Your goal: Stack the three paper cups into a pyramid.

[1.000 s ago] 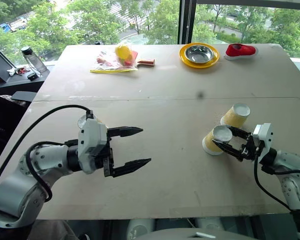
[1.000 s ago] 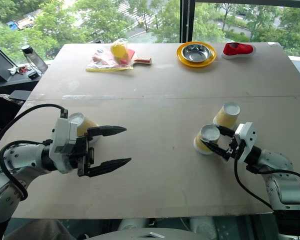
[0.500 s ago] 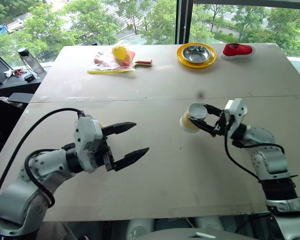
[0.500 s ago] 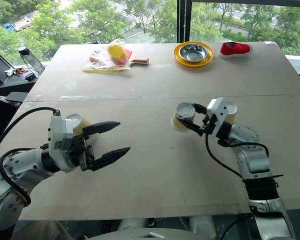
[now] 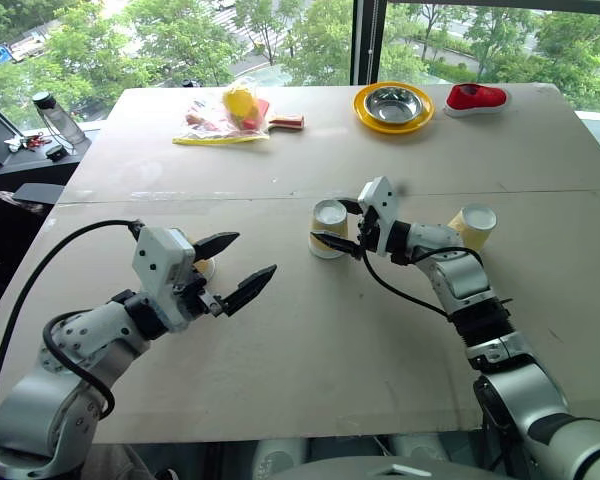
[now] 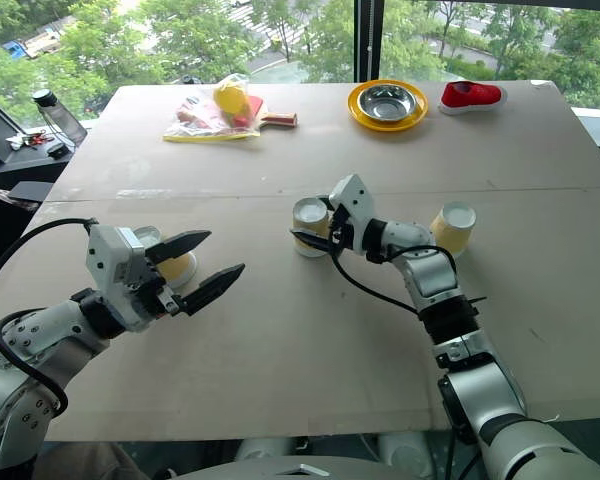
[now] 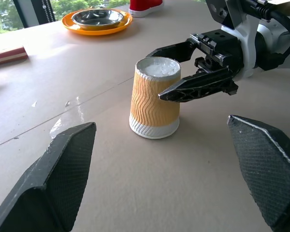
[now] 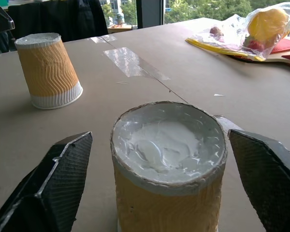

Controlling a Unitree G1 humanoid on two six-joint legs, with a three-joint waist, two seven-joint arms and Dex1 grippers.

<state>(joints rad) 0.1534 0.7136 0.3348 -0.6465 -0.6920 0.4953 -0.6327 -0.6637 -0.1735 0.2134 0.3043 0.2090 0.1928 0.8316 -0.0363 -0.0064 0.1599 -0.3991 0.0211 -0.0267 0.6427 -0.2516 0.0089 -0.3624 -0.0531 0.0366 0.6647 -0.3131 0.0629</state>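
Observation:
Three yellow-tan paper cups stand upside down on the table. The middle cup (image 5: pixel 328 228) sits between the fingers of my right gripper (image 5: pixel 331 222), which is open; its fingers (image 8: pixel 53 179) flank the cup with gaps on both sides. A second cup (image 5: pixel 473 227) stands apart to the right. The third cup (image 6: pixel 170 263) is at the left, partly hidden behind my left gripper (image 5: pixel 252 256), which is open, holds nothing and points towards the middle cup (image 7: pixel 154 99).
At the far edge lie a steel bowl on a yellow plate (image 5: pixel 394 106), a red object (image 5: pixel 481 99) and a plastic bag of fruit (image 5: pixel 230 115). A bottle (image 5: pixel 55 118) stands off the table's left side. A seam crosses the table (image 5: pixel 540 195).
My right gripper carried a cup from the right side to the table's middle, set it upside down and opened. The left gripper drifted slightly left and turned.

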